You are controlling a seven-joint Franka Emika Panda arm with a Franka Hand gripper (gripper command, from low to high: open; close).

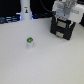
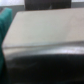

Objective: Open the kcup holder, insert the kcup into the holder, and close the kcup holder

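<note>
The kcup holder is a black boxy drawer unit at the exterior view's upper right, on the white table. My gripper hangs right over its top front edge; its jaws are blurred and I cannot tell if they are open. The kcup, a small white pod with a green top, stands upright on the table, well to the exterior view's left of the holder. The wrist view is blurred and shows a close grey flat surface with a dark edge, likely the holder's top. No fingertips show there.
A taller white post with a blue light stands at the back, in the exterior view's upper left. Dark equipment lines the back edge. The white table stretches toward the front.
</note>
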